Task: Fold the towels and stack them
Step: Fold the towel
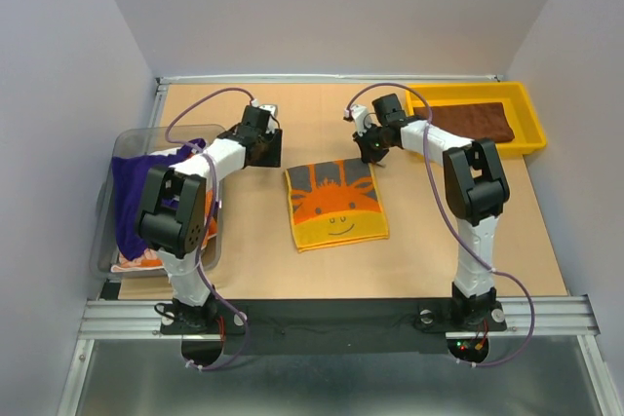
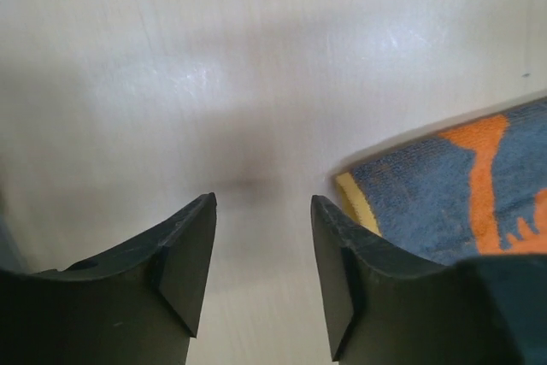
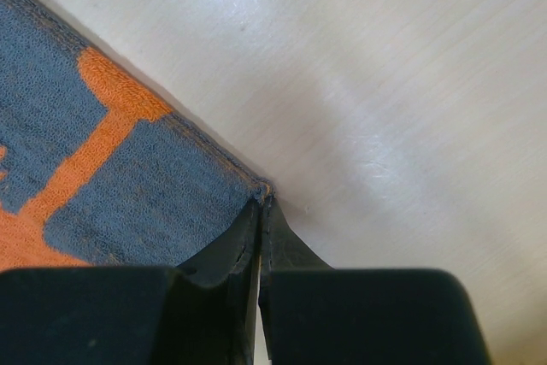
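Observation:
The orange-and-grey patterned towel lies flat mid-table, a smiling face showing. My right gripper sits at its far right corner; in the right wrist view the gripper is shut with the towel's corner pinched at the tips. My left gripper hovers open and empty over bare table just off the towel's far left corner; the left wrist view shows the gripper with the towel's yellow edge to its right. A dark brown towel lies folded in the yellow tray. A purple towel lies crumpled in the clear bin over an orange one.
The yellow tray stands at the far right corner. The clear plastic bin stands along the left edge beside the left arm. White walls close in the table on three sides.

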`<state>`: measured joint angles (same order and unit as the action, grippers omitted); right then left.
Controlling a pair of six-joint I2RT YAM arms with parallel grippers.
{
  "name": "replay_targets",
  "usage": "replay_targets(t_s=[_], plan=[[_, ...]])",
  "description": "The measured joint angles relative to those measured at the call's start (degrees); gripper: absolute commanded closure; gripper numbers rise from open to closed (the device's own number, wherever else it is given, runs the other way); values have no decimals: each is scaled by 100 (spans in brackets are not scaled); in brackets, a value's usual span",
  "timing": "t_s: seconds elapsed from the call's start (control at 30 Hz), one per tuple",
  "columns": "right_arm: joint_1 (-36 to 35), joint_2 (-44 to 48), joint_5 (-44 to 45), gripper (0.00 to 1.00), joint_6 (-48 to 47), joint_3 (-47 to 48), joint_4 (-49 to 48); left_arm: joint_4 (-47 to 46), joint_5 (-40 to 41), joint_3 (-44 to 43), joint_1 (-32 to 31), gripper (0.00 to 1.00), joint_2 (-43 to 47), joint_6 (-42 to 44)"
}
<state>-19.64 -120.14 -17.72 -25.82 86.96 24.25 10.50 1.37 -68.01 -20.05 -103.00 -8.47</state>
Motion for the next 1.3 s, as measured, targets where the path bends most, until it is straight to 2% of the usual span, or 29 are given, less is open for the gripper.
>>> replay_targets(t_s=[0.23, 0.43, 0.77, 0.83, 1.23, 1.3], plan=[[-35, 0, 76, 99, -50, 0, -2, 2, -612, -236, -4, 31, 236, 503], [-37, 0, 138, 99, -61, 0, -2, 105, -970, -566, -168, 34, -50, 977], [-44, 0, 205, 99, -79, -2, -4, 345, -1040, -682, -297, 42, -743, 1268], [-48, 0, 219, 99, -79, -7, -9, 369, -1036, -682, -315, 47, -793, 1287], [-61, 52, 275, 99, -79, -127, -116, 352, -776, -809, -341, 46, -994, 1272], [-61, 66, 280, 99, -79, -157, -155, 365, -787, -881, -341, 49, -1054, 1272]])
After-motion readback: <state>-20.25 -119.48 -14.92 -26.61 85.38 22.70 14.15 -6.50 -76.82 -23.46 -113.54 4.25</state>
